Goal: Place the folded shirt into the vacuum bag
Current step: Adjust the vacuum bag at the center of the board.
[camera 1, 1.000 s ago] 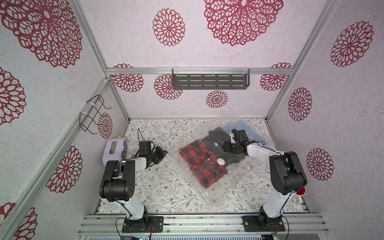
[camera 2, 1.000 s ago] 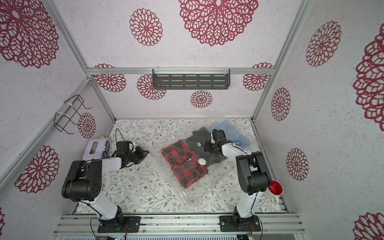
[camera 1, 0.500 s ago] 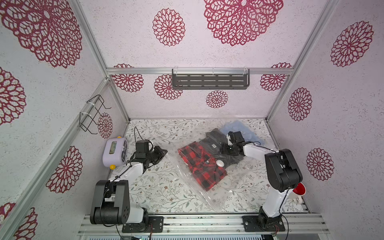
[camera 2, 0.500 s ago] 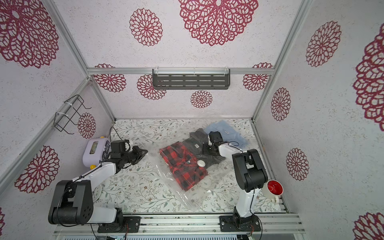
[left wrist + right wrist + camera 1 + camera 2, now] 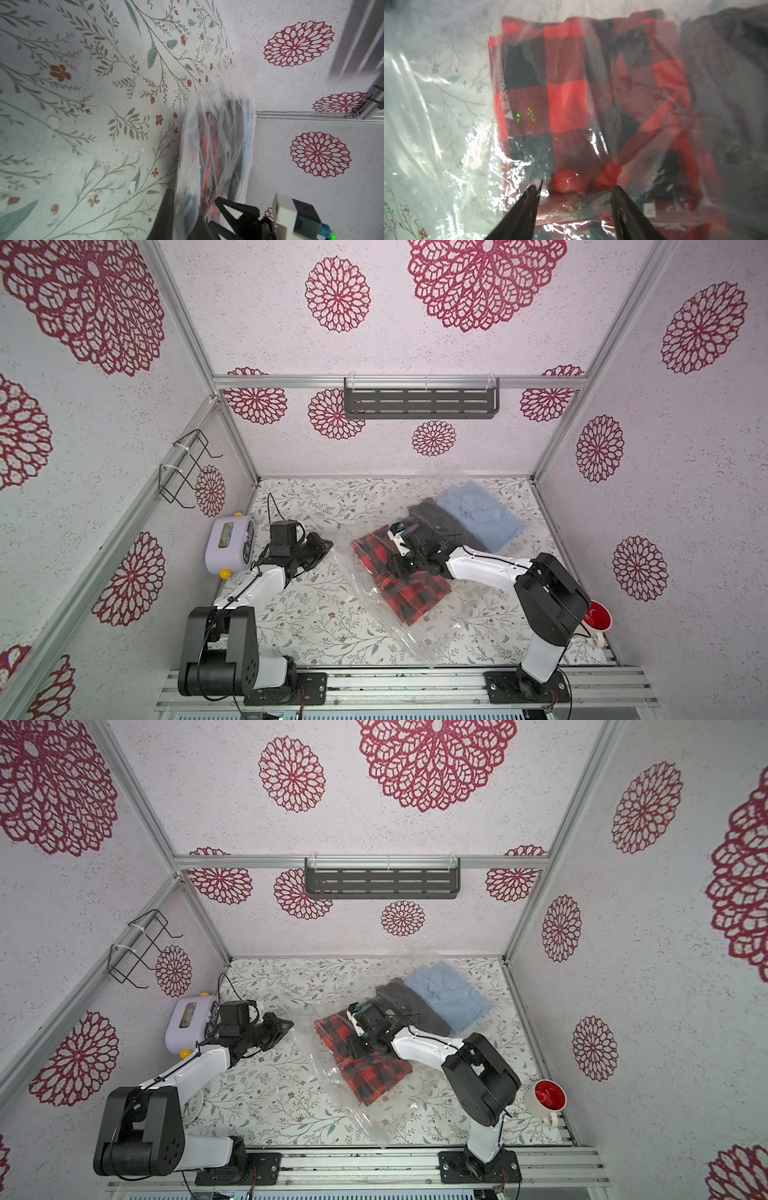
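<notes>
The left arm's base sits at the front left corner of the floral-print table (image 5: 316, 626). Its upper link lies low along the front edge and its white forearm slants back and to the right over the left part of the table. The left gripper (image 5: 326, 545) points across the table toward the centre. Its claw is pinched nearly closed on a bunched edge of the large clear glossy plastic vacuum bag (image 5: 399, 639), and the left wrist view shows the film gathered between the black fingers (image 5: 228, 209).

The right arm rises from the front right corner, bends at a black elbow, and stretches its white forearm leftward to the table's centre. The right gripper (image 5: 576, 187) tips downward over the bag. Its claw stands moderately apart with nothing clamped, the tips just above the film.

The bag runs diagonally from near the front edge toward the back right corner. A folded red-and-black plaid shirt (image 5: 415, 597) lies inside it under the film, directly below the right gripper. A folded dark grey shirt (image 5: 436, 516) touches the plaid one on its far side, and a folded light blue shirt (image 5: 482, 512) lies just beyond that. Whether these two are inside the bag cannot be told.

A lilac boxy appliance (image 5: 230, 543) stands at the left edge. A white mug with a red inside (image 5: 534, 1104) stands at the front right corner.
</notes>
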`<action>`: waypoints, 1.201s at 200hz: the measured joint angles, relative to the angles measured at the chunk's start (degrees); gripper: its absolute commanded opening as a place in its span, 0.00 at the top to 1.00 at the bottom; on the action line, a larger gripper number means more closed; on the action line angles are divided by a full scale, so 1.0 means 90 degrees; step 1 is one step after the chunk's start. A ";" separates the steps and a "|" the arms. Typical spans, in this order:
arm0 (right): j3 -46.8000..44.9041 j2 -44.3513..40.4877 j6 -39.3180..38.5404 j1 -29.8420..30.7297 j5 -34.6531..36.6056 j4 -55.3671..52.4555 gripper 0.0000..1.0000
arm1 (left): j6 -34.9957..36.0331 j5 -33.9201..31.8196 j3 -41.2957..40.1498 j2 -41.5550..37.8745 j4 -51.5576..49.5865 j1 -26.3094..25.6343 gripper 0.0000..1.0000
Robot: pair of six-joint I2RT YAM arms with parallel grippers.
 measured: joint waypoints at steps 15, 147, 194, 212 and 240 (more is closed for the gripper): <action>-0.0134 0.0231 -0.0022 0.0036 0.0019 0.0104 0.44 | 0.0007 -0.0005 0.0000 0.0010 -0.0010 0.0000 1.00; 0.0491 -0.0083 -0.1073 0.2120 0.2157 0.0391 0.15 | 0.0024 -0.0012 0.0129 -0.0022 -0.0410 0.0005 1.00; 0.1319 0.0894 -0.1418 0.2851 0.3655 0.0843 0.01 | 0.0019 -0.0019 0.0209 -0.0092 -0.0641 0.0005 1.00; 0.1659 0.1413 -0.1481 0.2977 0.4306 0.0862 0.02 | 0.0017 -0.0019 0.0214 -0.0146 -0.0697 0.0005 1.00; 0.2062 0.2021 -0.1520 0.3058 0.5268 0.0729 0.21 | 0.0012 -0.0010 0.0257 -0.0202 -0.0770 0.0005 1.00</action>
